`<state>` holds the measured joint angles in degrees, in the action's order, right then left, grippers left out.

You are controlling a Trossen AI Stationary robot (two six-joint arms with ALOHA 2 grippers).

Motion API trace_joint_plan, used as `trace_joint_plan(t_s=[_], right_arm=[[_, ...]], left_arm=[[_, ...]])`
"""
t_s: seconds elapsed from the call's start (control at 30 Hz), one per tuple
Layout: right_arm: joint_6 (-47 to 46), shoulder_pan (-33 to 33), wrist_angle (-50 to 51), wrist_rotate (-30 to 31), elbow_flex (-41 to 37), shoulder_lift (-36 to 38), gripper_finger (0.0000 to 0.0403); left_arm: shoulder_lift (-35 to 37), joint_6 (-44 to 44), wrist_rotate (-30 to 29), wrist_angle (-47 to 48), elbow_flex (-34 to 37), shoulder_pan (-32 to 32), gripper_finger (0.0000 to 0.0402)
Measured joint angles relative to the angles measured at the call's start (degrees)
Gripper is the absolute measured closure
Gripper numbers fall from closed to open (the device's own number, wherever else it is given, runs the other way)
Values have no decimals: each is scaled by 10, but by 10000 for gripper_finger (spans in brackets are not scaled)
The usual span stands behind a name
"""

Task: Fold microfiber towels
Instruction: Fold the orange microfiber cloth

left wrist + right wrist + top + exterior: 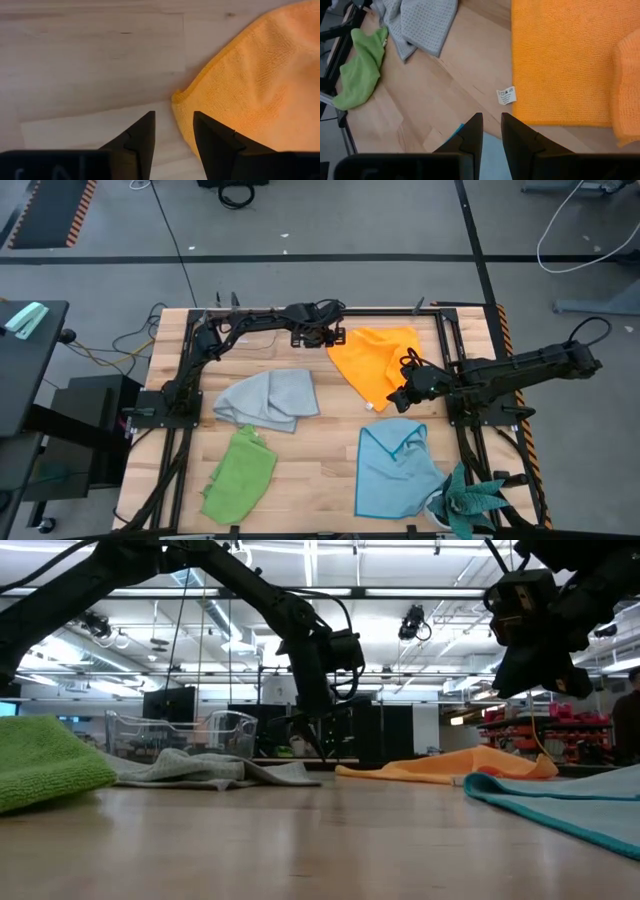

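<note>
The left fingers (pixel 172 137) stand a little apart with nothing between them, low over bare wood just beside the rounded corner of the orange towel (pixel 250 95). In the high view this gripper (pixel 325 337) sits at upper centre of the frame, at the towel's left edge.

The right fingers (pixel 491 131) are also slightly apart and hold nothing, hanging above the orange towel's near edge, where a small white label (pixel 506 95) sticks out. In the high view the right gripper (pixel 400 395) is right of centre, over the lower right part of the orange towel (pixel 375 358).

Outward on the desk (pixel 320 460), the grey towel (pixel 268 400) lies crumpled left of centre, the green towel (pixel 240 475) at lower left, and the light blue towel (pixel 395 468) at lower right, part folded over itself. A teal spiky plant (pixel 470 502) stands at the lower right corner, touching the blue towel.

Only the low view shows a clear plastic box (pixel 180 732) behind the grey towel (pixel 200 770); what it holds, if anything, I cannot tell. The same view shows the right gripper (pixel 535 640) raised well above the desk, and the left arm's gripper (pixel 312 735) reaching down close to it. The label shows in the right wrist view and the high view.
</note>
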<state>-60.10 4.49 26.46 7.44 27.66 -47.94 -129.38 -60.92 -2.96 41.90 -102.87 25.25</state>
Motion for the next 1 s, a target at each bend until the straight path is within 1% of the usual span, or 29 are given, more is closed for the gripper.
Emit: trace_joint_plan(t_s=[0.23,0.67,1.0], right_arm=[[1,0,-4,0,0,0,325],[2,0,-26,0,0,0,325],[-1,0,-31,5,0,0,325]], left_arm=[[0,-18,0,-3,0,-1,244],[0,-19,2,-1,0,-1,239],[0,-20,16,4,0,-4,237]])
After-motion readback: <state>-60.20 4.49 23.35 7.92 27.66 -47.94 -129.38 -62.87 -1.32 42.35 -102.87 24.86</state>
